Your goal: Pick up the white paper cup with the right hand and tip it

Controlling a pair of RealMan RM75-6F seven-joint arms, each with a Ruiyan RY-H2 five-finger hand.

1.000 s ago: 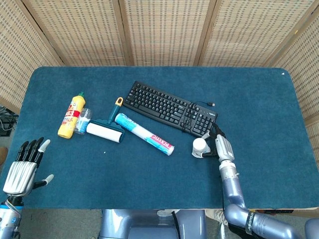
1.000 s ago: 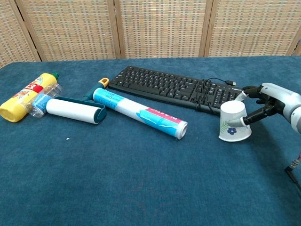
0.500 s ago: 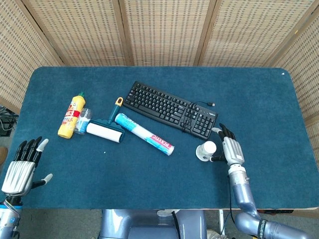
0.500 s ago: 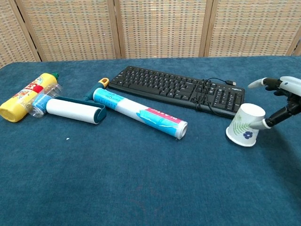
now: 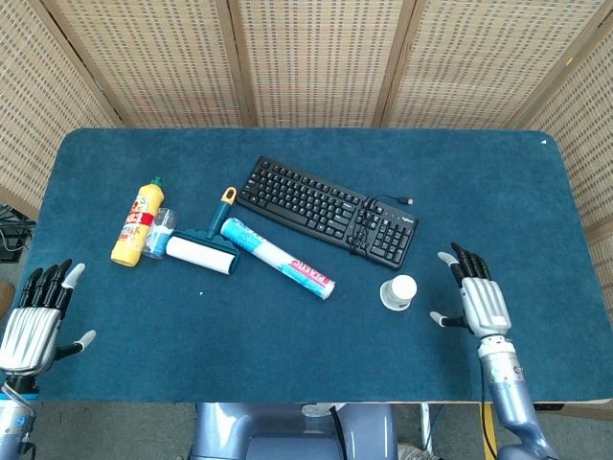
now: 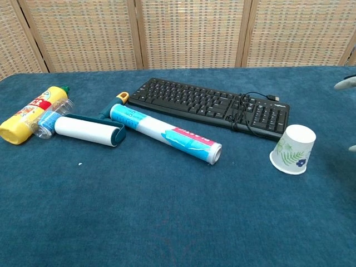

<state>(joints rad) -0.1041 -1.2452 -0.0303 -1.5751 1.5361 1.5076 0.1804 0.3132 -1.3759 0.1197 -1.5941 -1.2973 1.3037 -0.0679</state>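
Note:
The white paper cup point(image 5: 397, 291) point(image 6: 293, 149) with a leaf print stands upside down on the blue table, just in front of the keyboard's right end. My right hand point(image 5: 476, 299) is open to the right of the cup, fingers spread, clear of it; in the chest view only its fingertips point(image 6: 345, 83) show at the right edge. My left hand point(image 5: 34, 314) is open at the table's front left corner, holding nothing.
A black keyboard point(image 5: 328, 209) point(image 6: 210, 105) with its coiled cable lies behind the cup. To the left lie a rolled tube point(image 5: 278, 258), a lint roller point(image 5: 205, 246), a small clear bottle point(image 5: 159, 232) and a yellow bottle point(image 5: 136, 221).
My right hand has let go of the cup and drawn back to the right. The cup shifted rightward and now stands free, mouth down. My left hand stayed at about the same height.

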